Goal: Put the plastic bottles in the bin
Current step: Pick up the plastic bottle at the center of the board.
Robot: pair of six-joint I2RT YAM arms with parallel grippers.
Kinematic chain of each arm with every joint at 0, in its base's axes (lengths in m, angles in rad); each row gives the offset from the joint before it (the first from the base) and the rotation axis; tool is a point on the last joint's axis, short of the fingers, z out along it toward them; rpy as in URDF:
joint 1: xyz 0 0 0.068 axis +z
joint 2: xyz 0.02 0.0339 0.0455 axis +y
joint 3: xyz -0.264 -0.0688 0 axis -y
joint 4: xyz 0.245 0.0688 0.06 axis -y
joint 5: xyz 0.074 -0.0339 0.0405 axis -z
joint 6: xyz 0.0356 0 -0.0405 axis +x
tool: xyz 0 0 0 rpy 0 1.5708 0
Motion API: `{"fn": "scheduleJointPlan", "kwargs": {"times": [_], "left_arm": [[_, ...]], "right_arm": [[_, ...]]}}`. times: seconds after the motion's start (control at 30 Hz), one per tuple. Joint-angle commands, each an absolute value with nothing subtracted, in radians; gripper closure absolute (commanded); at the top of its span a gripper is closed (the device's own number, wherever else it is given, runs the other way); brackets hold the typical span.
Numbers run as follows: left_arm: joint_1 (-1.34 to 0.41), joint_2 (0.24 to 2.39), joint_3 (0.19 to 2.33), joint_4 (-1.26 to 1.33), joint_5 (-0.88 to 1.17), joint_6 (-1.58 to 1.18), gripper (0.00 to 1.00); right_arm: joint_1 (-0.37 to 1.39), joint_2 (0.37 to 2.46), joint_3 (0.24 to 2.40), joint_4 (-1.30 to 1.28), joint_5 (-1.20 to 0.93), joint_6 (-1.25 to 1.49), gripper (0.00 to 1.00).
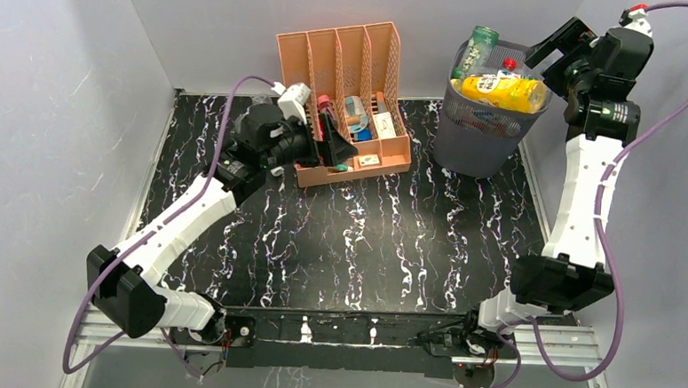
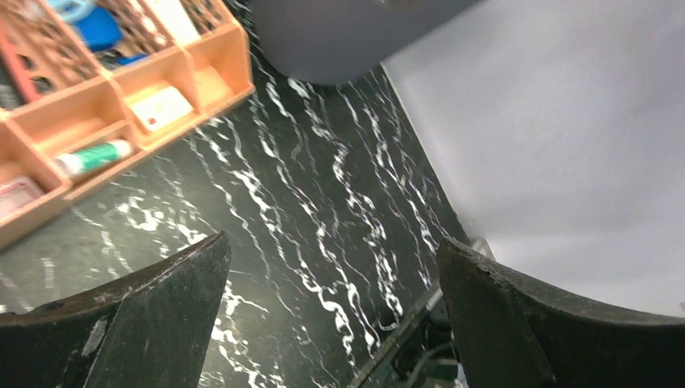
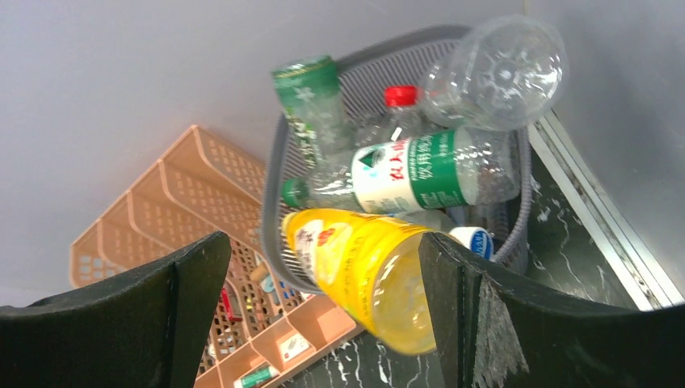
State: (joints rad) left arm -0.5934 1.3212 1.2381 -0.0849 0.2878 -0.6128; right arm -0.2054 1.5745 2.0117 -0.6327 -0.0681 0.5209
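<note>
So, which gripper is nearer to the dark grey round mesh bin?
Right. The right gripper hangs open by the right rim of the bin; the left gripper is open at the peach-orange plastic file organizer, left of the bin.

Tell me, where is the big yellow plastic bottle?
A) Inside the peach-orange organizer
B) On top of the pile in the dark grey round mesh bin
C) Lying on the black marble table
B: the yellow plastic bottle lies on its side on top of the other bottles heaped in the dark grey round mesh bin.
</note>
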Motion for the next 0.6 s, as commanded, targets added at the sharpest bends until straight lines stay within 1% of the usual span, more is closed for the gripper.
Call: {"fn": "scheduleJointPlan", "kwargs": {"times": [0.0, 0.27, 0.4, 0.5, 0.57], "left_arm": [[-0.499, 1.319, 1.312, -0.159, 0.263, -0.596, 0.02], [-0.364, 1.317, 1.367, -0.304, 0.150, -0.582, 0.02], [-0.252, 1.317, 1.339, -0.361, 0.116, -0.594, 0.02], [-0.165, 1.324, 1.286, -0.368, 0.103, -0.595, 0.02], [-0.105, 1.338, 1.252, -0.359, 0.095, -0.594, 0.02]], "right_arm": [[-0.202, 1.479, 1.995, -0.517, -0.165, 0.524, 0.02], [-0.154, 1.429, 1.956, -0.457, -0.358, 0.524, 0.02], [-0.028, 1.438, 1.979, -0.469, -0.384, 0.497, 0.02], [0.097, 1.451, 1.998, -0.487, -0.377, 0.466, 0.02], [0.146, 1.454, 2.000, -0.494, -0.389, 0.460, 0.03]]}}
